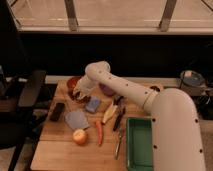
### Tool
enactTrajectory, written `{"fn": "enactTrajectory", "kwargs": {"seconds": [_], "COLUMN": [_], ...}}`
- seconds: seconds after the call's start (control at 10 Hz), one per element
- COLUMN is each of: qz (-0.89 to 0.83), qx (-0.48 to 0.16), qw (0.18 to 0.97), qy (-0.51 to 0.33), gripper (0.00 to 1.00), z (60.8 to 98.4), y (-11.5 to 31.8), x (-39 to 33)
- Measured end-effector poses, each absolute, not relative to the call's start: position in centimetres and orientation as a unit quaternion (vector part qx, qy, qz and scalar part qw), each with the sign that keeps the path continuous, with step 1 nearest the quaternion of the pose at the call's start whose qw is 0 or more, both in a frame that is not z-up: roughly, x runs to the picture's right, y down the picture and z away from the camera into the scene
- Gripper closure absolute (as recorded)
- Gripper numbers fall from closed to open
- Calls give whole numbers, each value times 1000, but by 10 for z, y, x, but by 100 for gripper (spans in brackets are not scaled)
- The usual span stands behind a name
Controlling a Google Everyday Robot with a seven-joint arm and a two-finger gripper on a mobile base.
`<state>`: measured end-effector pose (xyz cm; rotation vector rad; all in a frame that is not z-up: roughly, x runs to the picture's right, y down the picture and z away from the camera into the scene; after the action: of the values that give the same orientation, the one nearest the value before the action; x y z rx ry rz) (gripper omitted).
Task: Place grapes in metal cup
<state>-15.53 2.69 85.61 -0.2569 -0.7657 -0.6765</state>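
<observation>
My gripper (79,95) is at the back left of the wooden table (60,150), raised somewhat at the front edge of a red bowl (73,82). Its fingers are shut on a small dark red-purple clump, the grapes (77,98), which they mostly cover. The white arm reaches in from the lower right and crosses the table's back. I cannot make out the metal cup for certain. Only a brownish shiny rim (156,88) shows behind the forearm at the back right.
A purple bowl (106,91) is half hidden behind the arm. In front lie a blue sponge (92,104), a light blue cloth (76,120), a black block (57,111), an apple (80,136), a carrot (99,132), a banana (109,114), utensils (119,121) and a green tray (140,145).
</observation>
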Motion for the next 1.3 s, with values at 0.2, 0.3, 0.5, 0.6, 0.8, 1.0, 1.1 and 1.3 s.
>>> {"fn": "enactTrajectory", "kwargs": {"seconds": [0.2, 0.3, 0.5, 0.6, 0.8, 1.0, 1.1, 1.3], "qz": [-310, -303, -292, -279, -239, -223, -224, -224], "qx": [-94, -83, -76, -71, -64, -65, -65, -65], "qw": [876, 887, 900, 910, 930, 936, 936, 936], "qy": [-357, -339, -314, -298, -270, -263, -264, -263], "gripper": [100, 100, 100, 100, 100, 100, 100, 100], "z": [837, 824, 813, 808, 802, 800, 800, 800], "y": [2, -19, -41, -56, -81, -89, -89, -89], "x": [-142, -125, -99, -77, -32, -10, -13, -11]}}
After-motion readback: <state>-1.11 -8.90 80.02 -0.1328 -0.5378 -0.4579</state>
